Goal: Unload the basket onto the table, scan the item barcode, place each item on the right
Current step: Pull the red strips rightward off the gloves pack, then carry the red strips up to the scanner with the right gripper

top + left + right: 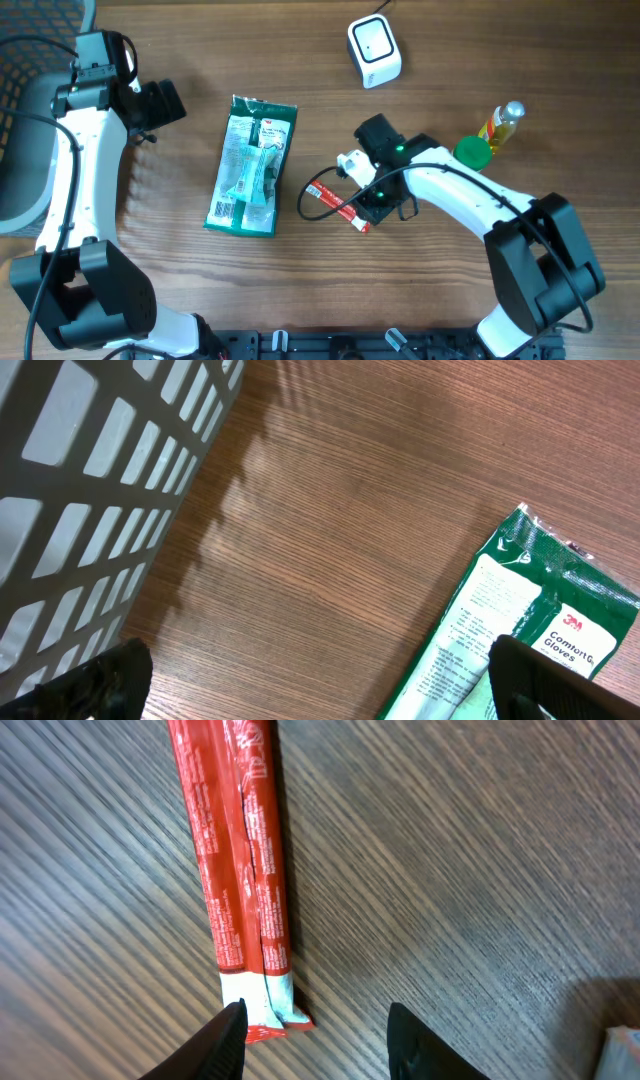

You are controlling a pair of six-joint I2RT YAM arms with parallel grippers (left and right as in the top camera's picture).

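We judge the step in hand to be the pick-up of the red stick packet (240,870), which lies flat on the worktop (300,60) in front of the right arm, below and to the left of the white scanner (374,50) in the overhead view. The right end effector (315,1045) hangs low over the packet's white sealed end with its jaws partly apart and nothing between them. One fingertip (225,1040) sits right at that sealed end, while the other stands off to the side over bare wood. As it stands, we would close on air or only clip the corner, so we should first shift sideways until the packet is centred in the gap, then advance a little along its length so the pads take the red body and not the thin seal. The packet is slim and flat, so we should come down until the tips nearly brush the wood before closing. Once lifted, we should turn the printed face toward the scanner's window; the side now facing up carries the barcode. The left end effector (330,685) is spread wide and empty near the grey basket (80,490), beside the green glove pack (250,165); we would keep it where it is, out of the path to the scanner.
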